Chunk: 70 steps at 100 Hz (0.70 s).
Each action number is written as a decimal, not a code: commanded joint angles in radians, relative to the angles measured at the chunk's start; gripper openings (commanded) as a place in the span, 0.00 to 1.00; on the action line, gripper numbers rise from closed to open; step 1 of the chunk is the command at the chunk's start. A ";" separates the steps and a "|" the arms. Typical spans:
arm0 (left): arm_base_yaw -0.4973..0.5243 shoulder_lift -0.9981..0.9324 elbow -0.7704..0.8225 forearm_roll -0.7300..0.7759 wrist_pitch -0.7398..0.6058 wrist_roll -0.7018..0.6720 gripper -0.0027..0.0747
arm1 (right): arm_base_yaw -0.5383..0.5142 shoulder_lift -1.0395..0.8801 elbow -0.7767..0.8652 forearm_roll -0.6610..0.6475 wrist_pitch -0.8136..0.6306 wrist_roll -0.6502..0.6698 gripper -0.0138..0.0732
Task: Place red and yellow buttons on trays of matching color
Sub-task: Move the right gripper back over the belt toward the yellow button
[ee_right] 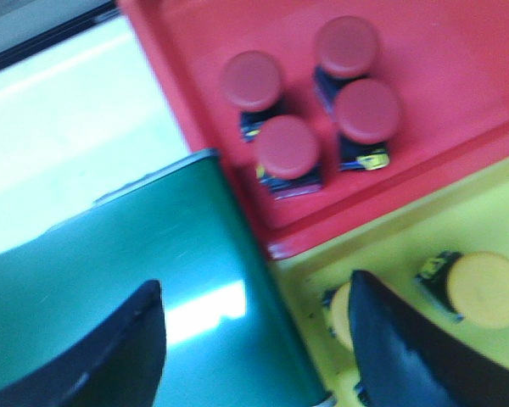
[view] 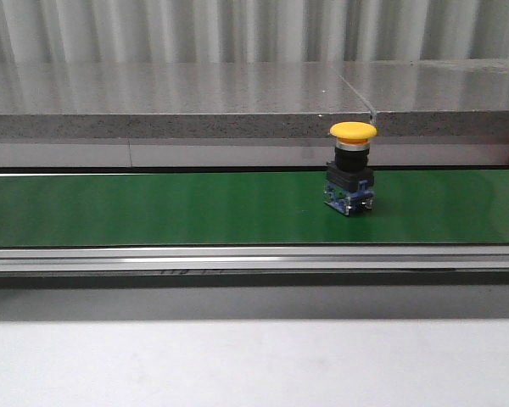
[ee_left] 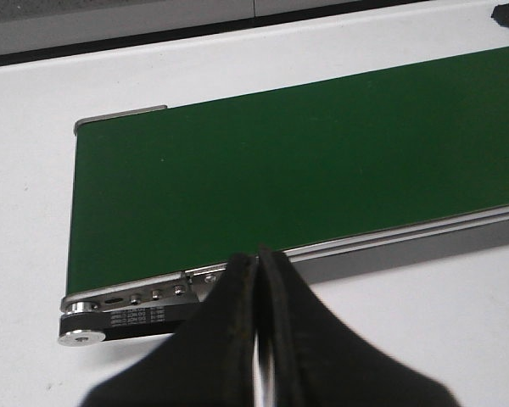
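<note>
Front view: one yellow button (view: 351,166) stands upright on the green belt (view: 153,208), right of centre; neither arm shows here.

Left wrist view: the left gripper (ee_left: 258,280) has its fingers pressed together, empty, above the belt's near rail (ee_left: 144,297) at the belt's end.

Right wrist view, blurred: the right gripper (ee_right: 253,339) is spread wide, empty. Four red buttons (ee_right: 288,148) sit in the red tray (ee_right: 458,76). The yellow tray (ee_right: 407,233), touching it, holds a yellow button (ee_right: 479,288) and another half hidden behind one finger (ee_right: 407,356).
</note>
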 commanded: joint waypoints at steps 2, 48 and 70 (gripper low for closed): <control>-0.007 0.001 -0.027 -0.015 -0.065 -0.002 0.01 | 0.053 -0.051 -0.023 -0.009 -0.008 -0.043 0.71; -0.007 0.001 -0.027 -0.015 -0.065 -0.002 0.01 | 0.414 -0.048 -0.041 0.000 0.126 -0.083 0.83; -0.007 0.001 -0.027 -0.015 -0.065 -0.002 0.01 | 0.518 0.005 -0.120 0.011 0.294 -0.184 0.83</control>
